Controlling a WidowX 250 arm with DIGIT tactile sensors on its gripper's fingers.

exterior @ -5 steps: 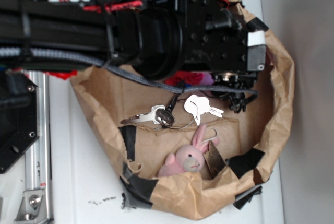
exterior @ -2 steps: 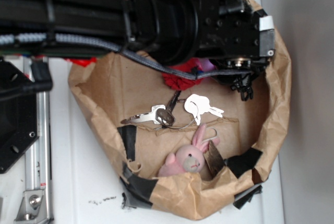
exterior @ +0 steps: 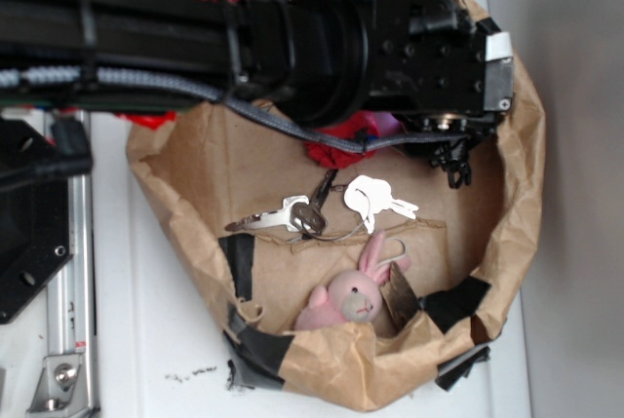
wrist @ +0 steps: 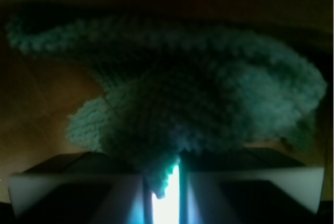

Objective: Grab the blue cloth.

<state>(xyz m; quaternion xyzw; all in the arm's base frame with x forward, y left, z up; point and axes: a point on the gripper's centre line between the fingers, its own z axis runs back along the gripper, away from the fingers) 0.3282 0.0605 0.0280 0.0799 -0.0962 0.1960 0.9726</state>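
Observation:
The wrist view is filled by the blue cloth (wrist: 198, 93), a fuzzy teal heap with folds lying on brown paper. My gripper (wrist: 162, 177) is at its near edge. The two fingers (wrist: 125, 192) stand close together with a hanging fold of the cloth pinched between them and a narrow bright slit beside it. In the exterior view the black arm and wrist (exterior: 409, 38) cover the back of the paper bag, the gripper (exterior: 453, 157) points down at the bag's back right, and the blue cloth is hidden.
The crumpled brown paper bag (exterior: 522, 213) with black tape patches holds a red cloth (exterior: 336, 150), a bunch of keys (exterior: 292, 215), a white tag (exterior: 375, 199) and a pink plush bunny (exterior: 353, 293). A metal rail (exterior: 73, 272) stands at the left.
The arm has shifted toward the back of the bag, uncovering the red cloth. Little has moved in the last half second.

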